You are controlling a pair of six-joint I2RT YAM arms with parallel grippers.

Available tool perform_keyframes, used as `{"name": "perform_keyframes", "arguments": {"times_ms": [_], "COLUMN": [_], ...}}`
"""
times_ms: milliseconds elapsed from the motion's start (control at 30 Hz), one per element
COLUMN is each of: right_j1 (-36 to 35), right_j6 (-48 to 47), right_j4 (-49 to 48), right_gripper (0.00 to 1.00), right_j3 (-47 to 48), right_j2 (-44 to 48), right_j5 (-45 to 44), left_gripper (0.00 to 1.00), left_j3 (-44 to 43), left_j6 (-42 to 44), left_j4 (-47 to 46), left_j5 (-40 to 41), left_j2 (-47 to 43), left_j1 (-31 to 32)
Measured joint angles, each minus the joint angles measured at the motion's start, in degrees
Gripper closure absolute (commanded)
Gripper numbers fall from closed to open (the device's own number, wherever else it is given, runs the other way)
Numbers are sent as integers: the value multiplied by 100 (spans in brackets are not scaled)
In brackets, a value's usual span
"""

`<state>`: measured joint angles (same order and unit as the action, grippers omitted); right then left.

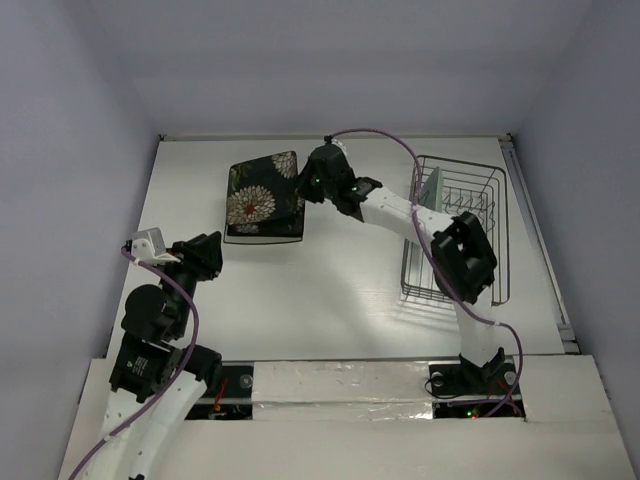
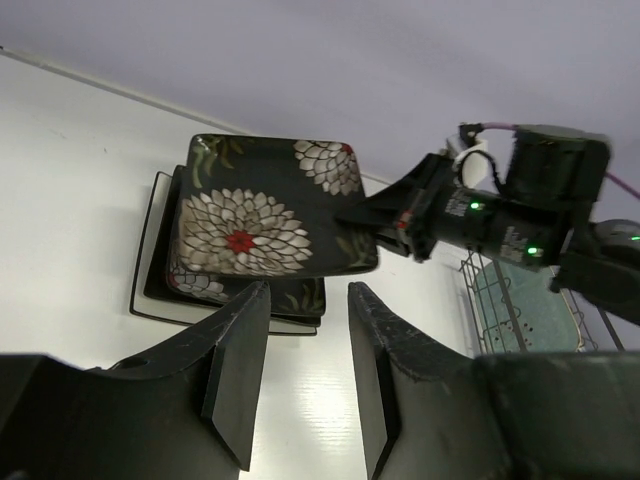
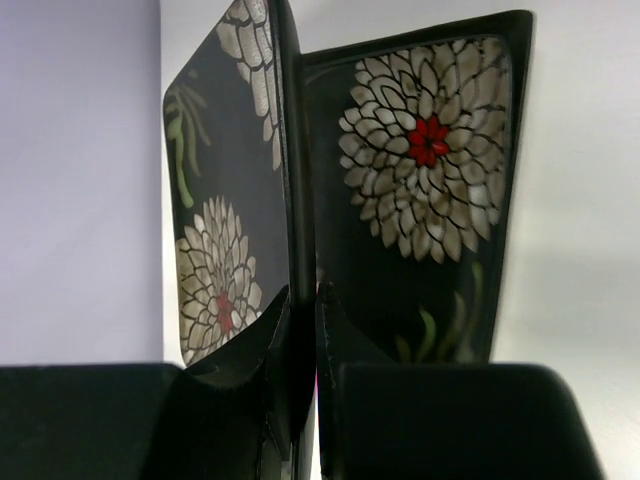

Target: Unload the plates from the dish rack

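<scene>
Nearest, the left gripper (image 2: 308, 300) is empty, jaws apart. In the dark wire dish rack (image 1: 470, 190) one pale mint-green plate (image 1: 432, 192) stands on edge, not yet taken out; I judge the unloading mostly done. Farther, the right gripper (image 3: 303, 300) clamps the rim of a glossy black square plate with white-red flowers (image 2: 270, 210), tilted over the stack of plates (image 2: 160, 280) on the white table (image 1: 330, 280).

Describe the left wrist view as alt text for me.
The right gripper pinches the edge of a black flowered plate, held over a stack of plates on the white table. The left gripper stands open, empty, in the foreground.
</scene>
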<state>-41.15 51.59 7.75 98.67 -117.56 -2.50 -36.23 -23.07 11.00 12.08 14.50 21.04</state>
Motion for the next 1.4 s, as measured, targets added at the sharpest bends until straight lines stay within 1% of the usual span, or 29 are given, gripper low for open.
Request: {"name": "perform_keyframes", "arguments": {"times_ms": [133, 300, 633, 933, 1133, 1233, 1267, 1300, 1333, 1400], "right_j1": [-52, -55, -55, -55, -55, -55, -55, -55, -52, -55], "right_j6": [378, 697, 1056, 1078, 979, 964, 953, 957, 944, 905], "right_j4": [-437, -656, -1147, -1137, -848, -820, -820, -815, -811, -680], "right_gripper": [100, 100, 100, 96, 92, 87, 79, 73, 63, 50], "right_j3": [57, 57, -118, -245, -256, -256, -249, -249, -247, -177], "right_j2": [-398, -669, -732, -754, -855, -866, -866, -866, -866, -866], "right_j5": [9, -2, -42, -76, -98, -109, -116, -118, -120, -136], "left_gripper": [65, 65, 65, 65, 65, 65, 65, 65, 65, 65], "left_j3": [0, 0, 0, 0, 0, 0, 0, 0, 0, 0], "left_j6": [0, 0, 0, 0, 0, 0, 0, 0, 0, 0], "left_j4": [0, 0, 0, 0, -2, -2, -2, -2, -2, -2], "left_j5": [0, 0, 0, 0, 0, -2, 0, 0, 0, 0], "left_j2": [0, 0, 0, -13, -15, -15, -15, -15, -15, -15], "left_j1": [0, 0, 0, 0, 0, 0, 0, 0, 0, 0]}}
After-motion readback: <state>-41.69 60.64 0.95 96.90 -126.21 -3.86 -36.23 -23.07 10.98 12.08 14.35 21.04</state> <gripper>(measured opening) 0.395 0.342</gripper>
